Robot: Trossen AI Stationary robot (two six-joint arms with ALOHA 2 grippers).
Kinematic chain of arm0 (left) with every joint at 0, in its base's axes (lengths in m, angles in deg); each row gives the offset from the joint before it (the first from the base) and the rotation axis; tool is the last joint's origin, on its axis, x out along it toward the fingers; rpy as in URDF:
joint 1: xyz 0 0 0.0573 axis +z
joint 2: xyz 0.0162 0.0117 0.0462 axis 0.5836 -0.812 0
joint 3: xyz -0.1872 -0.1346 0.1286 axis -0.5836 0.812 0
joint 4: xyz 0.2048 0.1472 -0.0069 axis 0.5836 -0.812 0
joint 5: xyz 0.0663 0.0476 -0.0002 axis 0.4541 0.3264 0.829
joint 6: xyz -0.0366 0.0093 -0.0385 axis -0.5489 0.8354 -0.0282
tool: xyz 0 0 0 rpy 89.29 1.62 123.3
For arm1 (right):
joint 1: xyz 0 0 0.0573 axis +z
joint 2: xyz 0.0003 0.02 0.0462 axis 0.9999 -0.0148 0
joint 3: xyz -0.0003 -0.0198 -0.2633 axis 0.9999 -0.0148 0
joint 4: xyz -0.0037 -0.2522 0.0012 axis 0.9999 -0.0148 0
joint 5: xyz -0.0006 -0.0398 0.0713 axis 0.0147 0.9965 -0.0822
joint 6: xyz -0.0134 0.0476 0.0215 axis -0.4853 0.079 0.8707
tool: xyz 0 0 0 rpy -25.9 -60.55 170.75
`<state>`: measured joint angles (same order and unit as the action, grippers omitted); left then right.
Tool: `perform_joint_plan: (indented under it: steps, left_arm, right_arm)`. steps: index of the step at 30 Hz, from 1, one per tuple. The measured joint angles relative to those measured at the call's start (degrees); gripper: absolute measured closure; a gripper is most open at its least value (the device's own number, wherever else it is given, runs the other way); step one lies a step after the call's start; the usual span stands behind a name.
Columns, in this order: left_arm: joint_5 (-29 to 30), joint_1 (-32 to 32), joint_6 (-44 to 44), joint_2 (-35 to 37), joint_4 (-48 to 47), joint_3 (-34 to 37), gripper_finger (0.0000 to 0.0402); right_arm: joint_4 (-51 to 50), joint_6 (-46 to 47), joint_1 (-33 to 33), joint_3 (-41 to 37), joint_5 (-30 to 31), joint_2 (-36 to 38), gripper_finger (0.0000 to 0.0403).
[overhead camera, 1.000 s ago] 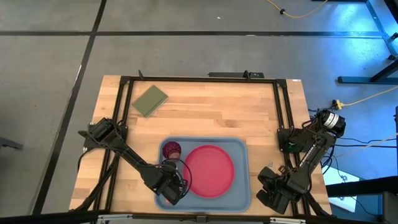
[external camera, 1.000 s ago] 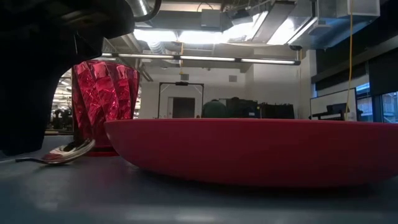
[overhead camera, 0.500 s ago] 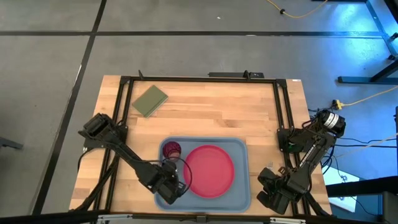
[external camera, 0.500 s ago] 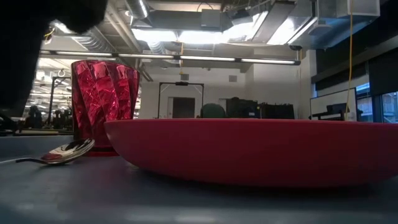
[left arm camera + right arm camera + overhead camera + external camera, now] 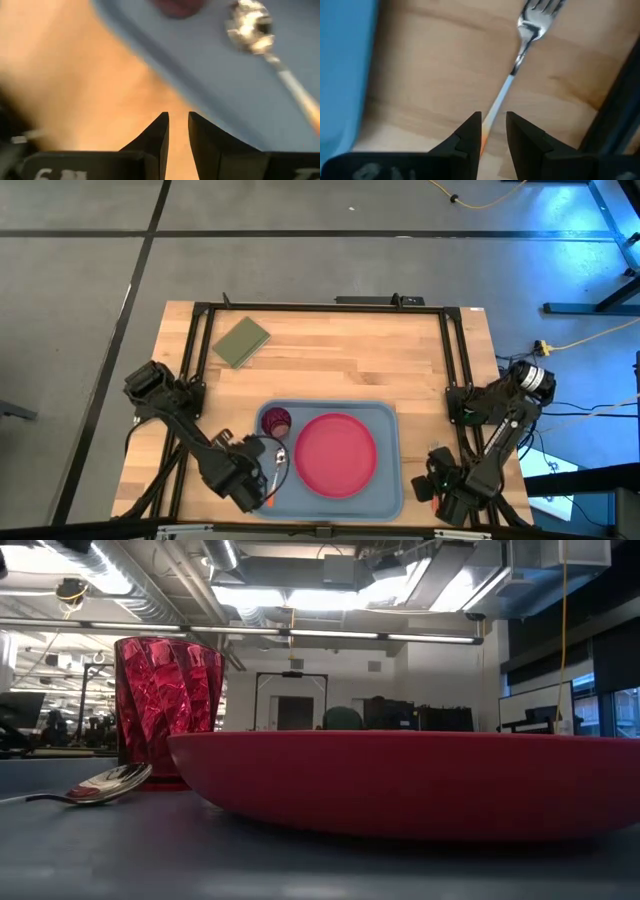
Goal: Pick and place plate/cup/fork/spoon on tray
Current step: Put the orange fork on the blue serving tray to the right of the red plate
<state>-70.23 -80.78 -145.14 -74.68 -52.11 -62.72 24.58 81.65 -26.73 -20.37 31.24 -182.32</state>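
My right claw (image 5: 492, 131), nearly closed and empty, straddles the fork (image 5: 522, 47): light, stiff, slippery, best pinched mid-handle off the bench (image 5: 440, 75).

- Pink-red plate (image 5: 335, 453) is lying flat in my blue tray (image 5: 390, 485).
- Dark red cup (image 5: 275, 421) is standing upright beside it.
- Spoon (image 5: 95, 786) is lying nearby.
- Fork (image 5: 522, 45) is lying on wood.

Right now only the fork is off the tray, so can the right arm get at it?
Probably yes: the fork lies on bare wood just ahead of the right tool, whose fingers flank its handle, nothing between.
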Motion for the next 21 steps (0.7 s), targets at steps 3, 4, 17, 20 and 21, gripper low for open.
perform_joint_plan:
  steps: [3, 4, 17, 20, 21]
  left_arm:
    - [2.6, -0.67, -0.04, 0.0, -4.29, 0.0, 0.0335]
    - [3.05, -0.79, -0.04, 0.0, -5.04, 0.01, 0.0335]
    - [-0.32, -2.56, 0.0, -0.02, -6.4, 0.02, 0.0335]
    - [-1.46, -3.27, 0.0, -0.02, -6.78, 0.02, 0.0335]
    - [-1.46, -3.61, 0.0, -0.02, -6.8, 0.02, 0.0335]
  right_arm:
    - [-0.55, -0.08, -1.47, -0.03, -1.1, -2.11, 0.0308]
    - [-0.47, -0.13, -1.82, -0.05, -2.05, -2.74, 0.0308]
    - [-0.73, -0.27, -4.67, -0.04, -3.88, -6.13, 0.0308]
    - [-0.77, -0.31, -4.99, -0.04, -3.87, -6.91, 0.0308]
    - [-0.91, -0.31, -4.99, -0.04, -3.91, -7.11, 0.0308]
